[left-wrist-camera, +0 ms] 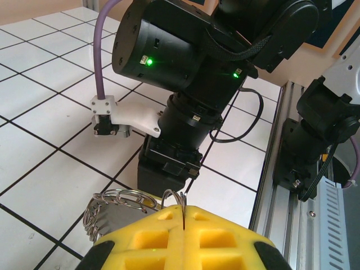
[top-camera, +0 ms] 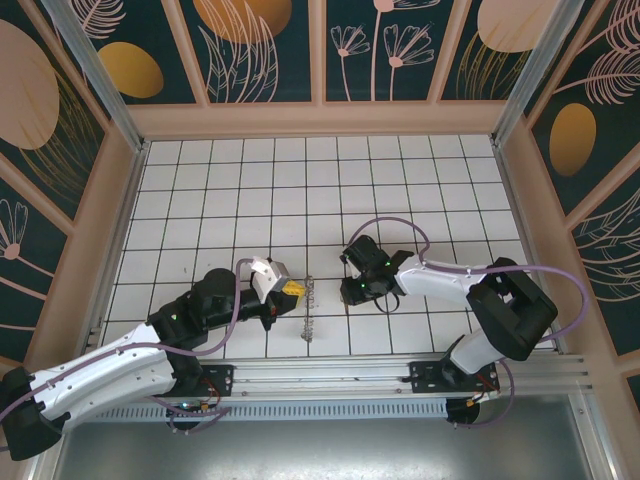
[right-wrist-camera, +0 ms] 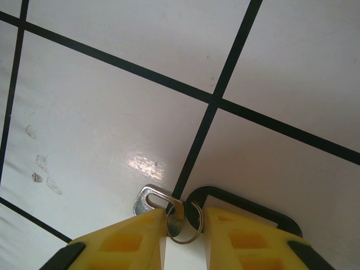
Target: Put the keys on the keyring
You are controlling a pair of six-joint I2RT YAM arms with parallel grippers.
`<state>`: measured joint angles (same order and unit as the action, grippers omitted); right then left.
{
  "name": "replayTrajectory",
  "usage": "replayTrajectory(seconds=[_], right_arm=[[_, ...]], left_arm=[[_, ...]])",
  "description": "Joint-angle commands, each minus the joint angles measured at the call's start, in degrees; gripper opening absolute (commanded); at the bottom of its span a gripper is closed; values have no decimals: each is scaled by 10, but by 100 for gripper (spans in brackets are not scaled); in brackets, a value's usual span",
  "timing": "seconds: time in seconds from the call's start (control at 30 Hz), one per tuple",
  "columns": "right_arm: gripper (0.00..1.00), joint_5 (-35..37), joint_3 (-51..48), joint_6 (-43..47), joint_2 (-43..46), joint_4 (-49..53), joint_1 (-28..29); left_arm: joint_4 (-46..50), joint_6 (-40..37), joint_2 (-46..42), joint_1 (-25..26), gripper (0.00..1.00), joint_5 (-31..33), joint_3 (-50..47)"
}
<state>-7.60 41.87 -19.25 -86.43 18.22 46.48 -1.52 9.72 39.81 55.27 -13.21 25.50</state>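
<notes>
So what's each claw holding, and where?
Left claw pinches the keyring by one rim loop. Right claw straddles a key at its head; whether it grips cannot be told.

My white tiled surface point(top-camera: 250, 190), ruled in black lines, runs away from the aluminium rail point(top-camera: 330, 372). Beyond and either side of that rail rise teal wall panels point(top-camera: 270, 50) (pale leaves, orange discs), wood-framed.

— What's the worktop point(top-camera: 300, 190) like?
— White tiles, black grid lines, and a metal rail point(top-camera: 350, 375) along the bottom edge.
— Anything on it?
— The keyring point(top-camera: 308, 315) at lower centre. In the right wrist view, a key point(right-wrist-camera: 154, 198) low on a tile, with scuffs point(right-wrist-camera: 42, 169) to its left.
</notes>
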Motion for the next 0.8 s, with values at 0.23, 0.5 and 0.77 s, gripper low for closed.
replayTrajectory(seconds=[0.23, 0.5, 0.77], right_arm=[[16, -10, -4, -11, 7, -17, -8], [21, -26, -10, -17, 8, -21, -9], [22, -36, -15, -26, 12, -14, -9]], left_arm=[[-33, 4, -6, 1, 0, -3, 4], [-30, 2, -1, 1, 0, 2, 6], [-30, -1, 3, 1, 0, 2, 9]])
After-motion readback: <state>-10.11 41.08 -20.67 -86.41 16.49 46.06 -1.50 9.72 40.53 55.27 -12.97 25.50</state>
